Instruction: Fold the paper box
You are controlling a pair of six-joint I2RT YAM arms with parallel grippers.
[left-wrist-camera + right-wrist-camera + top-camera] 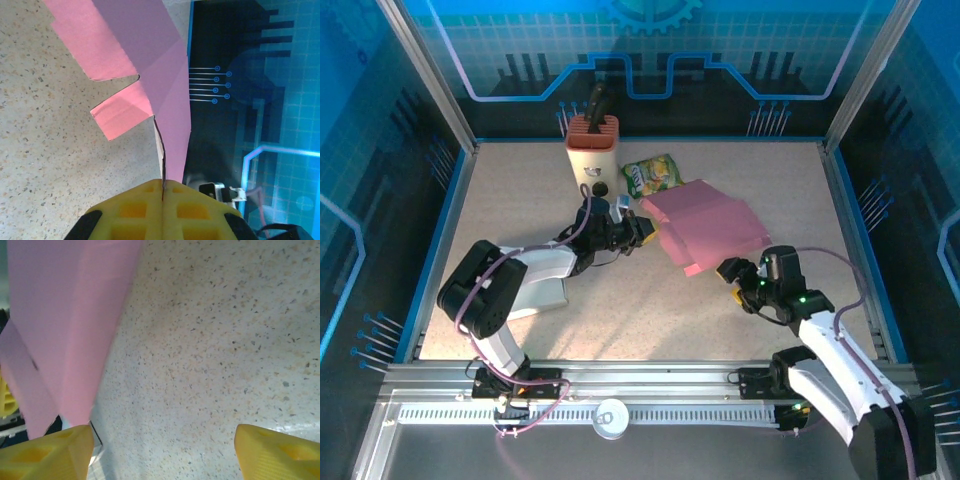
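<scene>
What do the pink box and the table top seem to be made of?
The pink box looks like thin matte cardboard: a brownish cut edge and sharp creases show. The table top looks like speckled stone or laminate, faintly glossy; which one I cannot tell.

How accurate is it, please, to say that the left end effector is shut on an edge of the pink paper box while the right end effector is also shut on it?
Not quite. The right end effector is open, its fingers standing wide apart with the pink paper box beside one of them, as the right wrist view shows. The left end effector is indeed shut on an edge of the box.
</scene>
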